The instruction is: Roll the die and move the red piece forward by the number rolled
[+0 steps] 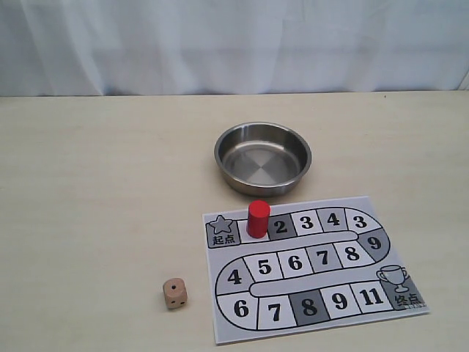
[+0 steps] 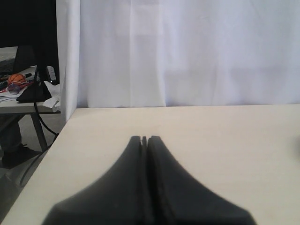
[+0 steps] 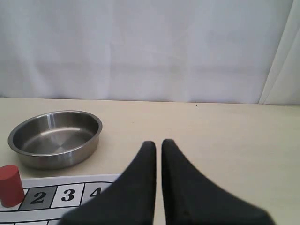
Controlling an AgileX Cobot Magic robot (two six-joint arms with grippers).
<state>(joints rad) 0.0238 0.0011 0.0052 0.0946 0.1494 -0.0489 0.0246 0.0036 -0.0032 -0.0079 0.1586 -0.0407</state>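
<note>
The tan die [image 1: 174,292] lies on the table just left of the printed game board [image 1: 315,268]. The red piece [image 1: 258,218] stands upright on the board's top row, between the star square and square 2; the right wrist view shows the red piece [image 3: 10,185] too. Neither gripper appears in the exterior view. My left gripper [image 2: 144,138] is shut with nothing in it, over bare table. My right gripper [image 3: 158,143] has only a thin slit between its fingers and holds nothing; it hovers near the board's squares 3 and 4. The die is out of both wrist views.
A steel bowl [image 1: 262,157] sits behind the board, also seen as the bowl [image 3: 55,137] left of my right gripper. A white curtain backs the table. The table's left edge [image 2: 42,161] drops off beside a cluttered side desk.
</note>
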